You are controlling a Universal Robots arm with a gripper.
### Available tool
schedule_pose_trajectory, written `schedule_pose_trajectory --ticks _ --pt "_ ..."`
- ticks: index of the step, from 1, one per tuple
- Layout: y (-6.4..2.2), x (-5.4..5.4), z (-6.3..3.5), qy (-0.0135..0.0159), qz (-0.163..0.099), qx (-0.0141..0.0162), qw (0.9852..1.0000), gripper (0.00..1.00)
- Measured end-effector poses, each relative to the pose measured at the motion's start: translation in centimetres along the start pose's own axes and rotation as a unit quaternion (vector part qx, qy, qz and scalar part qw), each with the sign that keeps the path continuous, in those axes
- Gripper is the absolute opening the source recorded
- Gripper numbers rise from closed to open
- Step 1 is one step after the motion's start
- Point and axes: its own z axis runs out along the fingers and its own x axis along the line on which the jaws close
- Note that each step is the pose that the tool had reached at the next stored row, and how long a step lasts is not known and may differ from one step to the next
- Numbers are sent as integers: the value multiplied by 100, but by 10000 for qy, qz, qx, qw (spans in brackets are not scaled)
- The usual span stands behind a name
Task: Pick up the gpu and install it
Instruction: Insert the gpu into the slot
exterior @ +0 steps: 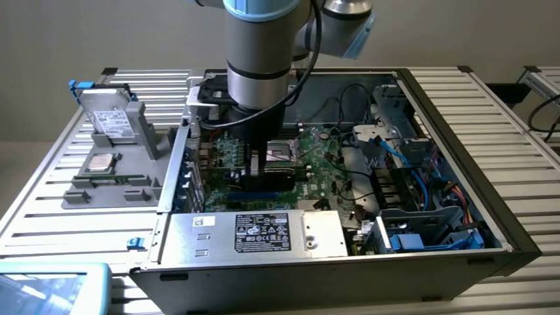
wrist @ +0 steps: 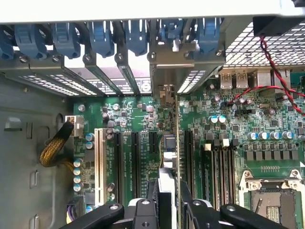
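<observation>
The arm reaches down into the open computer case (exterior: 455, 125), and my gripper (exterior: 262, 169) sits low over the green motherboard (exterior: 328, 167). The gripper (wrist: 167, 193) is shut on the gpu (wrist: 170, 148), which I see edge-on as a thin upright card between the two black fingers (wrist: 151, 193). Its silver end bracket (wrist: 164, 71) stands against the case's rear wall, in the row of slot covers. The card's lower edge lies in line with the black expansion slots (wrist: 153, 143). I cannot tell if it touches a slot.
A white slot (wrist: 99, 162), several memory slots (wrist: 212, 167) and the CPU socket (wrist: 271, 200) flank the card. Blue latches (wrist: 102, 38) line the rear wall. Outside the case, a hard drive (exterior: 109, 121) rests on a grey fixture. The power supply (exterior: 254, 233) sits along one side of the case.
</observation>
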Motion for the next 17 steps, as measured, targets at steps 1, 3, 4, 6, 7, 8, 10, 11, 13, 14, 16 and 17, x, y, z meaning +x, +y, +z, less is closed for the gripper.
schedule_pose_trajectory --ticks 1,3,4,6,7,8,10,11,13,14,16,17 --pt "5 1 10 0 0 3 10000 28" --pt "6 1 24 1 -1 3 10000 28" --pt "7 1 30 1 0 3 10000 28" --pt "13 1 39 2 1 3 10000 28" --pt "18 0 42 1 1 3 10000 28" --pt "21 -1 44 1 0 3 10000 28" --pt "26 -6 48 0 0 3 10000 28" --pt "27 -7 50 0 -1 3 10000 28" --pt "29 -8 61 -1 0 3 10000 28" --pt "29 -8 67 -1 -1 3 10000 28" --pt "29 -8 77 -1 0 3 10000 28" --pt "29 -9 81 -1 0 3 10000 28"
